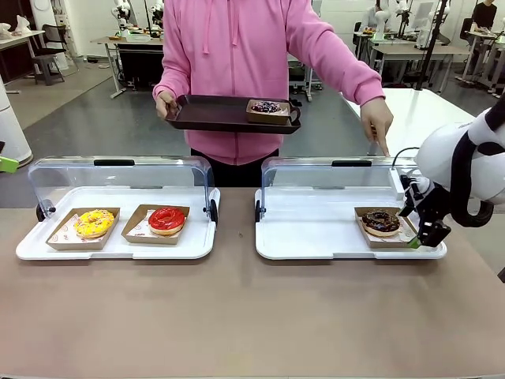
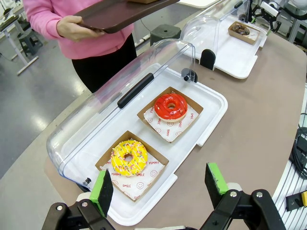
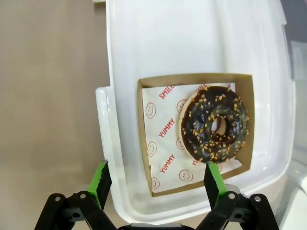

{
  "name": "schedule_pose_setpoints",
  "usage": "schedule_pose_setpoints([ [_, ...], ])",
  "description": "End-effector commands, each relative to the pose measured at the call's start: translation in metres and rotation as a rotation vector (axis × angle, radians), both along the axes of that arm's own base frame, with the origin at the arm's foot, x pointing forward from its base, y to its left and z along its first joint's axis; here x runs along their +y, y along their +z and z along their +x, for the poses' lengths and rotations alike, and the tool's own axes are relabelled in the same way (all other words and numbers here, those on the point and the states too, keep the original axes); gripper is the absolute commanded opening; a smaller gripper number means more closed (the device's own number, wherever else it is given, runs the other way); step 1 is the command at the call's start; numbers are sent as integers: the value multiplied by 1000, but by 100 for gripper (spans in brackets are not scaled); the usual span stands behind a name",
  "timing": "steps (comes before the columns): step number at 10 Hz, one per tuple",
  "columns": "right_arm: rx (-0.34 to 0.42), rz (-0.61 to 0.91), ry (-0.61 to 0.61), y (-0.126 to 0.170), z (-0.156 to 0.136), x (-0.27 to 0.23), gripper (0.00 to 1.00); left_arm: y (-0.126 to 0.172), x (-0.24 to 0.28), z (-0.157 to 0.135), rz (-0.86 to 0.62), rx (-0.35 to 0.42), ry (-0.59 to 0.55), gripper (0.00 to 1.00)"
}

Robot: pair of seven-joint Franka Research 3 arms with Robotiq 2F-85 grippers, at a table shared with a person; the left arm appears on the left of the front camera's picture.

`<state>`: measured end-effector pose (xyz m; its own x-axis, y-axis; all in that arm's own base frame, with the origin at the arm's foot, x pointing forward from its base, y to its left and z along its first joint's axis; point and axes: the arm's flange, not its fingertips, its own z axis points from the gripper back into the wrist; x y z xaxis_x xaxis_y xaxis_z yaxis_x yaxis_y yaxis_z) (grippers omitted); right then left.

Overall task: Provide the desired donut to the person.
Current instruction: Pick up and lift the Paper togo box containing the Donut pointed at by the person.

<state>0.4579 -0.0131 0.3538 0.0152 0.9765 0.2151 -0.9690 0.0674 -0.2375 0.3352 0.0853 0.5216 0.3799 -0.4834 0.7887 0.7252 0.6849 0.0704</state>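
In the front view, the person [image 1: 237,47] in the bright pink hooded sweatshirt is balancing a dark rectangular serving tray [image 1: 207,115] on one hand, apparently ready to receive. The other hand [image 1: 377,118] is pointing down past the raised clear lid at the chocolate-glazed, nut-sprinkled ring donut [image 1: 381,222], which I judge to be the wanted one. That donut is sitting in a brown cardboard box on the white display tray [image 1: 316,237] at the robot's right. The right gripper [image 1: 422,235] is hanging just beside it, with the arm bending in from the right and the fingers angling downward.

In the left wrist view, the left gripper [image 2: 158,187] is hovering wide apart and empty near a yellow sprinkled donut [image 2: 128,157] and a red glazed donut [image 2: 170,106], seemingly parked clear of the work.

In the right wrist view, the right gripper [image 3: 157,187] is spreading its pads fully and gripping nothing. It is straddling the near side of the cardboard box [image 3: 192,78], probably lining up on the box wall so as to spare the icing.
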Motion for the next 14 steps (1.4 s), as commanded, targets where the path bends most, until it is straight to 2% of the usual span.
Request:
schedule_pose_setpoints([
  [1, 41, -19, 31, -1, 11, -11, 100, 0, 0, 0, -12, 1, -2, 100],
  [4, 42, -39, 28, -14, 20, -12, 100, 0, 0, 0, -12, 1, -2, 100],
  [5, 37, -53, 32, -16, 21, -14, 46, 0, 0, 0, -12, 1, -2, 100],
  [6, 32, -48, 34, -17, 23, -15, 43, 0, 0, 0, -12, 1, -2, 100],
  [7, 38, -46, 33, -18, 25, -16, 0, 0, 0, 0, -12, 1, -2, 100],
  [9, 46, -55, 23, -22, 29, -16, 0, 0, 0, 0, -12, 1, -2, 100],
  [10, 53, -62, 17, -23, 30, -17, 14, 0, 0, 0, -12, 1, -2, 100],
  [11, 69, -71, 14, -27, 33, -17, 4, 0, 0, 0, -12, 1, -2, 100],
  [12, 85, -78, 13, -31, 35, -17, 0, 0, 0, 0, -12, 1, -2, 100],
  [14, 92, -60, 16, -32, 36, -17, 0, 0, 0, 0, -12, 1, -2, 100],
])
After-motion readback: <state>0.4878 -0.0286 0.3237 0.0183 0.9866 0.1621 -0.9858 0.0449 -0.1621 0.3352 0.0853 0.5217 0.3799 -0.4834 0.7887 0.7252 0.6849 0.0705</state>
